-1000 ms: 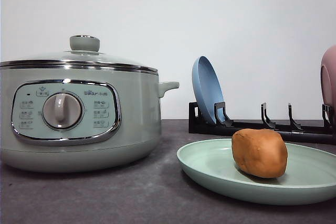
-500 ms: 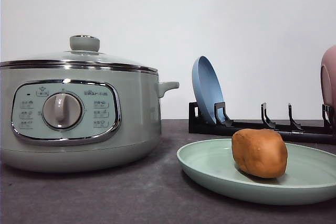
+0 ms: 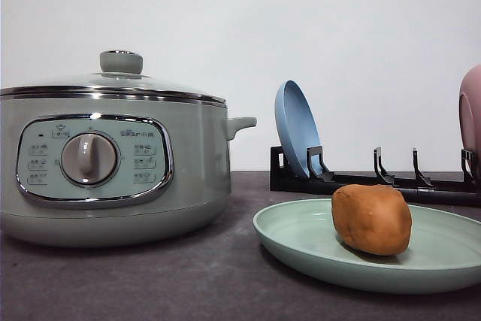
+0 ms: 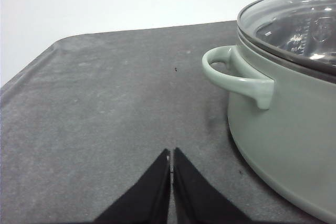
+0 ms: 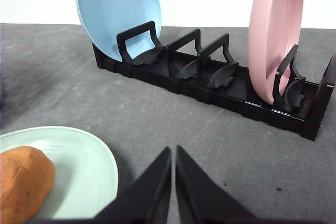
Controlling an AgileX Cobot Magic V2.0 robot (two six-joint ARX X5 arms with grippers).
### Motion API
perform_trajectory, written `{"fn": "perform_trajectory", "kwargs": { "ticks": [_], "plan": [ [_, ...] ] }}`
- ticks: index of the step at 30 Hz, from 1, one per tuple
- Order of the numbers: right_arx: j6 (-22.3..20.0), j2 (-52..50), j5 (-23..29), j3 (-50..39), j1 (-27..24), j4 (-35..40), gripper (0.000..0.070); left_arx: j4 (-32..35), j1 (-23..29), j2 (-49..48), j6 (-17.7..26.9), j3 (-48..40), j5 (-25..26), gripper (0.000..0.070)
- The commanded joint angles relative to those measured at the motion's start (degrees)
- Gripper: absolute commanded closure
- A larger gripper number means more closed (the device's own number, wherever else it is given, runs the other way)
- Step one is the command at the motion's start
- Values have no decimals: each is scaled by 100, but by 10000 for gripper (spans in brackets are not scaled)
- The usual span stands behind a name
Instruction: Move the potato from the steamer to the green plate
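Observation:
The orange-brown potato (image 3: 372, 219) rests on the pale green plate (image 3: 301, 242) at the front right of the table. To its left stands the sage-green steamer (image 3: 113, 163) with its glass lid on. In the left wrist view my left gripper (image 4: 171, 156) is shut and empty over bare table, beside the steamer (image 4: 294, 124) and its side handle (image 4: 236, 74). In the right wrist view my right gripper (image 5: 174, 153) is shut and empty, just beside the green plate (image 5: 92, 166) holding the potato (image 5: 23, 182).
A black dish rack (image 3: 376, 182) stands behind the green plate, holding an upright blue plate (image 3: 297, 129) and a pink dish (image 3: 471, 110). In the right wrist view the rack (image 5: 210, 85) lies ahead of the fingers with the blue plate (image 5: 118, 9) and pink dish (image 5: 275, 32).

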Motion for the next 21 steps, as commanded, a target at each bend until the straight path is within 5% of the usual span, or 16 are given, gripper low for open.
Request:
{"fn": "perform_trajectory", "kwargs": {
  "ticks": [1,21],
  "plan": [
    [9,-9,-7,-24,-9,-2,700,-39,9,-9,-35,-118,-31,700],
    [9,-9,-7,-24,-9,-2,700,-39,9,-9,-35,-118,-31,700]
  ]
}}
